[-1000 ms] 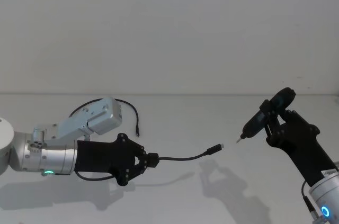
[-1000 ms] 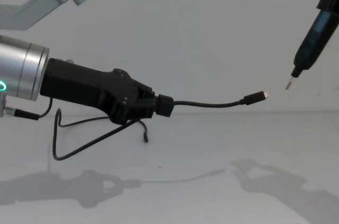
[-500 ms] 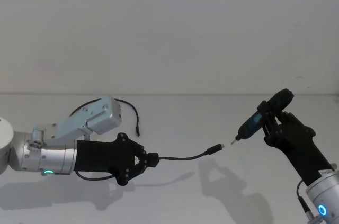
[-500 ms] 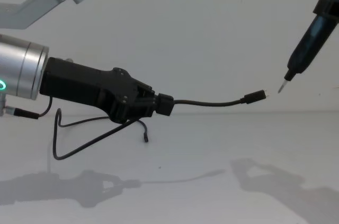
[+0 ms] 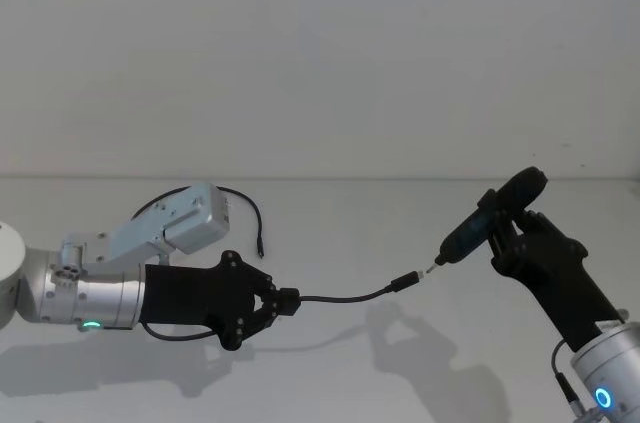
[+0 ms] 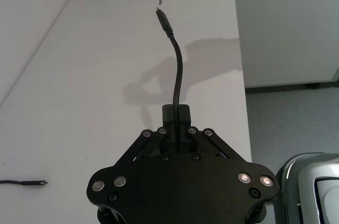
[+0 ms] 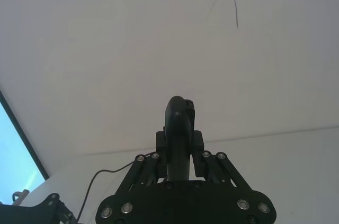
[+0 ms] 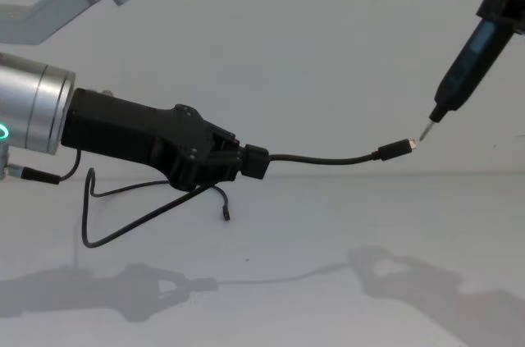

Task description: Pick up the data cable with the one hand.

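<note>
Okay, your left gripper (image 5: 275, 305) is clamped on the cord behind the cable (image 5: 345, 296) plug; the cable arcs forward from its fingertips, airborne. Right gripper (image 5: 503, 233) clamps the screwdriver (image 5: 465, 236), tip at the cable's free end. Pickup looks done; next, hold steady.

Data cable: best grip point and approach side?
The cord behind the data cable's plug, entered from the robot's left, as the left gripper clamps it. The cord is thin and floppy. Right gripper's screwdriver is at the free tip.
</note>
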Controlling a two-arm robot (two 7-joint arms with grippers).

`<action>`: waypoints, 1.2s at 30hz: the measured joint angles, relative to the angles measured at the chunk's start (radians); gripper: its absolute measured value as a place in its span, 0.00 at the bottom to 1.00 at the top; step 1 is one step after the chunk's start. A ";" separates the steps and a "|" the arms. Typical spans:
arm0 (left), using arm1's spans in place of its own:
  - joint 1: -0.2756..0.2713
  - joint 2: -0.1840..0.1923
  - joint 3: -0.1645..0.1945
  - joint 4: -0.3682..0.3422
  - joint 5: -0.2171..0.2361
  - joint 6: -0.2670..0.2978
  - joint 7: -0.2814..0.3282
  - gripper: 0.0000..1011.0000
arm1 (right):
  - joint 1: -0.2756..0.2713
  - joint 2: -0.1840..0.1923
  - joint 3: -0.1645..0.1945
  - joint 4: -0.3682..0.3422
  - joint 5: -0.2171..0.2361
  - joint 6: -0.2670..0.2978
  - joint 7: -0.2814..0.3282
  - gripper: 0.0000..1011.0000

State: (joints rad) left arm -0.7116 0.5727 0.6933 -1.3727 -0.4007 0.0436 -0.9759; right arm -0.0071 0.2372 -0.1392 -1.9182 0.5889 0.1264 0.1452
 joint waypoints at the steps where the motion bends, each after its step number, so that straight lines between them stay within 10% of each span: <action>1: 0.000 0.000 0.000 0.000 0.000 0.000 0.000 0.04 | -0.001 0.000 -0.002 -0.001 0.001 0.001 -0.001 0.26; 36: 0.000 0.000 0.000 0.000 0.000 0.000 0.000 0.04 | 0.008 0.016 -0.020 0.010 0.020 -0.020 -0.024 0.26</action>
State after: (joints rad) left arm -0.7116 0.5726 0.6933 -1.3725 -0.4006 0.0436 -0.9758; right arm 0.0012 0.2529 -0.1591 -1.9079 0.6092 0.1060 0.1209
